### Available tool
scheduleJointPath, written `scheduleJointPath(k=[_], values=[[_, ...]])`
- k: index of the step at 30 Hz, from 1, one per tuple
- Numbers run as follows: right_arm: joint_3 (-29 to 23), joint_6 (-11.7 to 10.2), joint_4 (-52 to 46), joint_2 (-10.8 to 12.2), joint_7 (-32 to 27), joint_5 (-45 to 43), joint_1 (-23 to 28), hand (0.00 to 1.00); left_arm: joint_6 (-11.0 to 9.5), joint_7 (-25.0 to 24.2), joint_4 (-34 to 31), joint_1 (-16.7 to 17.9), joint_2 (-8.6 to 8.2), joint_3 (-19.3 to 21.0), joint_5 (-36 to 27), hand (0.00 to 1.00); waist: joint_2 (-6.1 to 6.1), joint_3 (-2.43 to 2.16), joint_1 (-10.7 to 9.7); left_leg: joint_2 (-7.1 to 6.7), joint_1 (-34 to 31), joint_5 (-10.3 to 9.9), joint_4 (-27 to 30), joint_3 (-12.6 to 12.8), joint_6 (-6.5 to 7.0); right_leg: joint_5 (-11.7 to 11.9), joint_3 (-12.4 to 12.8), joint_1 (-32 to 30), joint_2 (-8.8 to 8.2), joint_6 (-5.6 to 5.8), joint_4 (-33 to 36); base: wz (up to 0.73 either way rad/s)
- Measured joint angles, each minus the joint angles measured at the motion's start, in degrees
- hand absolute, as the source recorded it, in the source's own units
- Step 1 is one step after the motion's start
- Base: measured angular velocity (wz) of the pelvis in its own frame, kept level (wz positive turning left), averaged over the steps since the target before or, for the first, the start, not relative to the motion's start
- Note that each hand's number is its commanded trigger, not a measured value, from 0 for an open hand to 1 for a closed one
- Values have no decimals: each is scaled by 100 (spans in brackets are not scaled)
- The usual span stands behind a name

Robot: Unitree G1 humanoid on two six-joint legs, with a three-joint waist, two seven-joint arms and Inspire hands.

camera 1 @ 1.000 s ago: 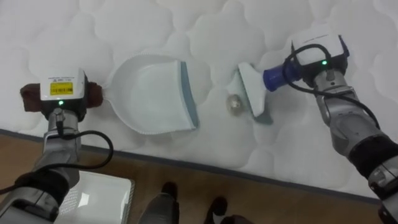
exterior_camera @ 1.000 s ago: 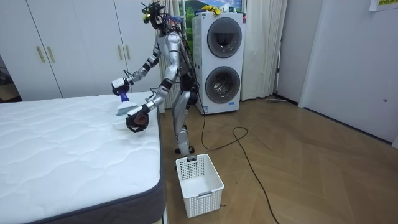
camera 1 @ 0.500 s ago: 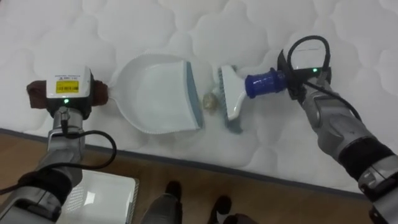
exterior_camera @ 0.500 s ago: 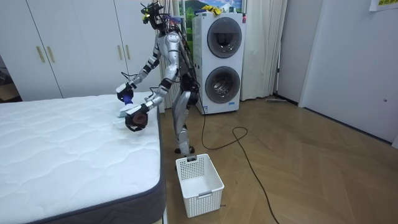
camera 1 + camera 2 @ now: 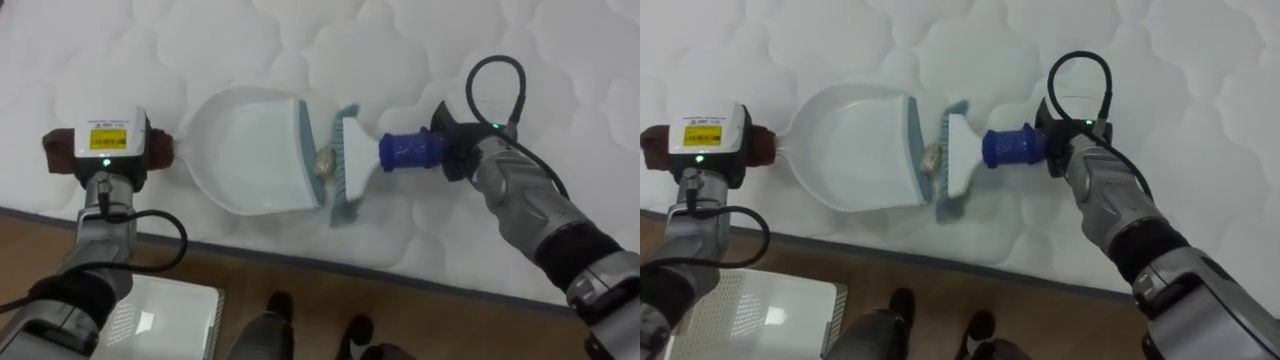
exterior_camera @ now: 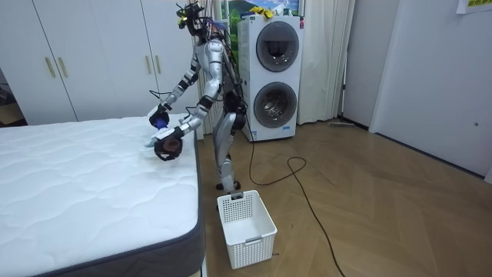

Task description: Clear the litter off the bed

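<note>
Left hand [image 5: 100, 158] grips the dustpan [image 5: 245, 150], right hand [image 5: 458, 155] grips the brush [image 5: 352, 165], crumb [image 5: 324, 163] at the dustpan's lip: nearly swept in, emptying probably left.

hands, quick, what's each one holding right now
left hand: closed round the handle of the dustpan
right hand: closed round the blue handle of the brush

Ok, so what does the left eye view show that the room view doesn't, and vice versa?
Left eye view: a small crumpled scrap at the dustpan lip, with the brush right behind it. Room view: the stacked washing machines, white cupboards and the robot standing at the bed's corner. Both: the quilted mattress and the white basket on the floor.
</note>
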Motion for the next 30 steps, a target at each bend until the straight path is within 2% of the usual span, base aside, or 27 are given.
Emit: scheduleJointPath(k=[3,16,19,27,30], values=[[0,-6,6,-4,14,18,0,100,0,0,0,0,-49,0,29,100,51,-19,12,1,17,0,-8,8,1,0,25,0,-2,0,2,-4],[-21,-66,6,-21,76,154,12,100,-4,23,0,0,-89,3,168,100,66,-12,10,12,20,0,-12,46,1,0,35,-7,1,0,5,0],[-94,-152,6,-17,74,219,12,100,-12,86,0,0,-89,30,375,100,66,-12,21,18,21,0,-20,45,0,0,59,-19,10,0,5,0],[-270,-337,5,-5,75,586,12,100,-51,254,13,44,-89,32,438,100,65,-12,22,12,21,-1,-20,45,1,0,72,-32,-6,0,14,0],[-279,-505,-24,20,75,837,12,100,-77,254,29,53,-89,32,434,100,65,-12,9,8,20,0,-10,43,1,0,71,-26,-13,0,21,0]])
